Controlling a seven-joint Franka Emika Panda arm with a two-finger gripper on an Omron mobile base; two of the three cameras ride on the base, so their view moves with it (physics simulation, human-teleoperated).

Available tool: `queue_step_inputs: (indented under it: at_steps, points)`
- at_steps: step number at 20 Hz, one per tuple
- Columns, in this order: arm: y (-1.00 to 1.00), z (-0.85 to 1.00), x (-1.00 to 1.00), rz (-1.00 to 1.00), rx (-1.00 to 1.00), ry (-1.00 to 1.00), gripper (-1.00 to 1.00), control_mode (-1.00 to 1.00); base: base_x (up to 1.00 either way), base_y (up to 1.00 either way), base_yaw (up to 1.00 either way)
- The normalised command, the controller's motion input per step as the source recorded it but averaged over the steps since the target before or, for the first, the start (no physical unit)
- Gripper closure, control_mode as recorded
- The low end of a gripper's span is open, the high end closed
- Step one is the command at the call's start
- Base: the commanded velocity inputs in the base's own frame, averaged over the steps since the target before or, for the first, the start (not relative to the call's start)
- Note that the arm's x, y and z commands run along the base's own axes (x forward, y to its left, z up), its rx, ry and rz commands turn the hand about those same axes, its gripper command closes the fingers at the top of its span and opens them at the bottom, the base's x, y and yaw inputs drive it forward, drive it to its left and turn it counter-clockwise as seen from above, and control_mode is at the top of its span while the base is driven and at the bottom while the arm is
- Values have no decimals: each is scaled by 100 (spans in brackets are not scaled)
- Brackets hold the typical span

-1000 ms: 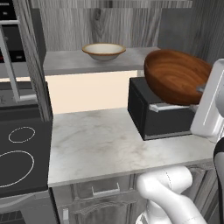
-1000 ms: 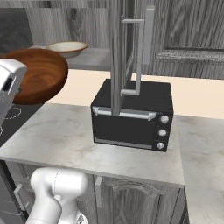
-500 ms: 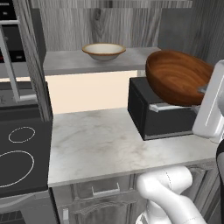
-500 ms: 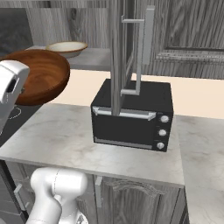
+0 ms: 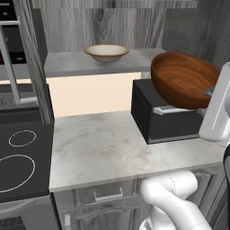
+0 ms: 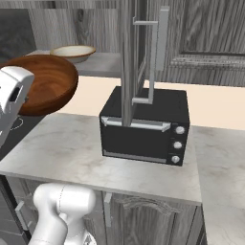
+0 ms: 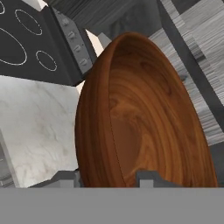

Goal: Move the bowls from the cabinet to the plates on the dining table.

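Showing the carry-out stage of the first transfer: against the tall grey cabinet (image 5: 112,27) at the far side, whose open shelf sits above a marbled counter (image 5: 103,148), the black boxy oven (image 6: 143,127) stands at the right, and the dark wooden bowl (image 5: 184,78) hangs in the air just in front of and above it, tilted toward the camera. Compared with a second ago the wooden bowl has drifted slightly nearer and to the right, well clear of the shelf edge, which suggests the arm is withdrawing it from the cabinet. The cream bowl (image 5: 106,52) is unchanged, upright near the middle of the shelf. In the hand view the gripper (image 7: 113,177) is partly closed across the wooden bowl's near rim, one finger (image 7: 151,177) inside and the other outside the wall, so the bowl is held by its edge. Neither the plates nor the dining table appear here; judged from this, the base must yet travel to them, and the cream bowl awaits a second trip.
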Motion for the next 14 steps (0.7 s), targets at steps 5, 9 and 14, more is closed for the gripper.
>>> queue_step_inputs:
  at_steps: [5, 9, 14]
  points:
    - [0, 0, 0, 0, 0, 0, 100, 100, 0, -3, 0]
    - [0, 0, 0, 0, 0, 0, 100, 100, -13, 0, 0]
    - [0, 0, 0, 0, 0, 0, 100, 100, -66, -1, 0]
